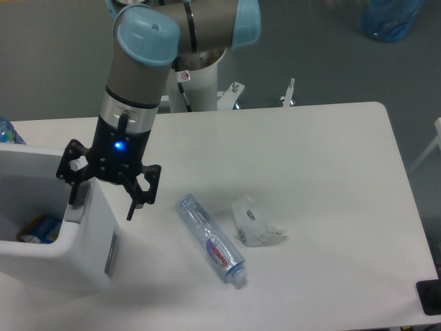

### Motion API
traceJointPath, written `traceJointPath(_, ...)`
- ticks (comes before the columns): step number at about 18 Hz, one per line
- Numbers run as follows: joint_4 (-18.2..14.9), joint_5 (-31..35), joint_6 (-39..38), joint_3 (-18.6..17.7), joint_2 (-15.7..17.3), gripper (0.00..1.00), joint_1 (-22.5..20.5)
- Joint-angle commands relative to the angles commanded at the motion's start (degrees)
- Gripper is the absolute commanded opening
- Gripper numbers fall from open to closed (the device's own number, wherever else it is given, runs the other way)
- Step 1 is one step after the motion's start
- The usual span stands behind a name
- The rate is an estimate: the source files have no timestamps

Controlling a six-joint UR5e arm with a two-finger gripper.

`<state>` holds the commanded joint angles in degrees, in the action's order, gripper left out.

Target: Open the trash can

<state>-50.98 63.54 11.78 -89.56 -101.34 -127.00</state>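
Observation:
The trash can [83,241] is a large white boxy bin at the table's left edge. Its top stands open toward me, and colourful rubbish [38,229] shows inside. A grey tab [77,207] sits on its right rim and a grey panel [110,256] on its side wall. My gripper [100,208] hangs just over that right rim and is open. One finger [72,196] is by the grey tab, the other [131,207] is outside the bin over the table. I cannot tell whether a finger touches the tab.
A clear plastic bottle [210,241] lies on the white table [310,152] to the right of the bin. Crumpled clear plastic [256,224] lies beside it. A black object [431,296] is at the front right corner. A blue bag [389,17] is on the floor behind.

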Motion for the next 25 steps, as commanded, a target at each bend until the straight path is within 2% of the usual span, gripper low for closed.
traceJointPath(6,0.09,0.09,0.87,0.27,0.00,1.00,-0.78)
traceJointPath(9,0.26,0.09,2.36,-0.26,-0.44,1.00,-5.87)
traceJointPath(12,0.00,2.09,9.38,-0.61,-1.58,1.00,-10.88)
traceJointPath(17,0.35,22.30,27.38,-4.04,-2.63,1.00,-16.42)
traceJointPath(21,0.53,23.47,36.98,-4.40,-4.91,1.00,-22.13)
traceJointPath(25,0.53,23.64,47.61,-2.47,-9.48,1.00,-27.15)
